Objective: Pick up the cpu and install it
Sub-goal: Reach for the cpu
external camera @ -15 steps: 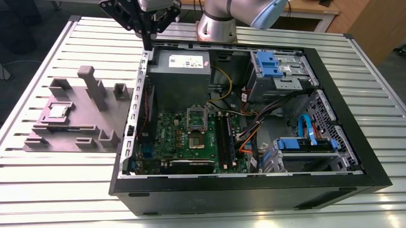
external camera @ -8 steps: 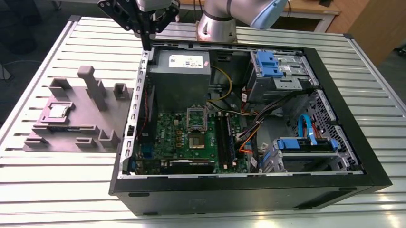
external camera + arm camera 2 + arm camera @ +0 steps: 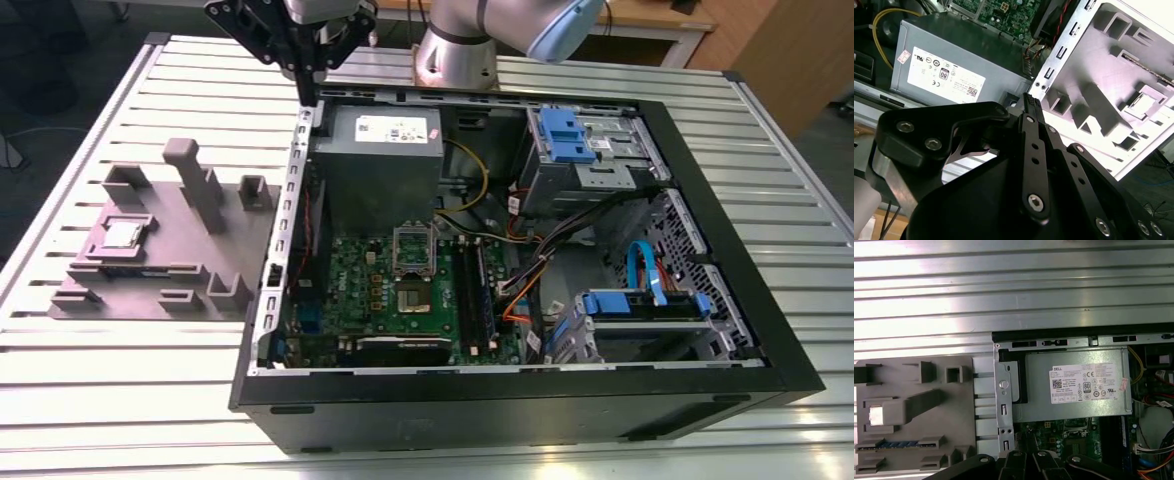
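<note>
In the exterior view I have the black gripper [image 3: 310, 92] at upper left, fingers pressed together and empty. The small silver-grey square cpu [image 3: 124, 233] lies well apart, lower left, on the grey moulded tray [image 3: 147, 295].

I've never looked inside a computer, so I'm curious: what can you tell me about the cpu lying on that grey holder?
The cpu is a small, thin square chip with a dull silver-grey metal top and a paler rim. It lies flat, top up, in a square recess of the grey moulded holder on the slatted table, to the exterior view's left of the open computer case. Only the holder touches it; the gripper hangs apart, over the case's far edge.
</note>
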Controlling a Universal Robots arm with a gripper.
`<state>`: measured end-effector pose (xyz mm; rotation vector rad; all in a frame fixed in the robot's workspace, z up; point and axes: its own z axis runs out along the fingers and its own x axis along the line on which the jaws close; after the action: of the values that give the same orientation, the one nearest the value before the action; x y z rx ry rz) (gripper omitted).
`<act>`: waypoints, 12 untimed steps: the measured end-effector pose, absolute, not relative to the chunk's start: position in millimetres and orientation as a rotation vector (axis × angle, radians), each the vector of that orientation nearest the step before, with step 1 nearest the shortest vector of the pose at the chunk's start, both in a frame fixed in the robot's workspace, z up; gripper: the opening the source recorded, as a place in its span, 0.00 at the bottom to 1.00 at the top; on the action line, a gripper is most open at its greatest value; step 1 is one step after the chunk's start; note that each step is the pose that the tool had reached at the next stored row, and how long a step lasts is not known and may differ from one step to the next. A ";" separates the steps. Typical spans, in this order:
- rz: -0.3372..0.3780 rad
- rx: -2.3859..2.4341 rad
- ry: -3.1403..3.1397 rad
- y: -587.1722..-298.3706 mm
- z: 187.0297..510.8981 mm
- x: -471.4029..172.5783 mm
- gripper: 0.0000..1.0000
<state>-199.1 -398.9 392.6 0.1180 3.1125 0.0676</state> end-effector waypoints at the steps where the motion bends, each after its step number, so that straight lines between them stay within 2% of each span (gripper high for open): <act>1: 0.068 0.118 3.112 -398.9 392.6 -199.3 0.11; 12: 0.068 0.118 3.113 -398.9 392.6 -201.8 0.11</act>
<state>-201.8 -398.9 392.6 0.1180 3.1126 0.0676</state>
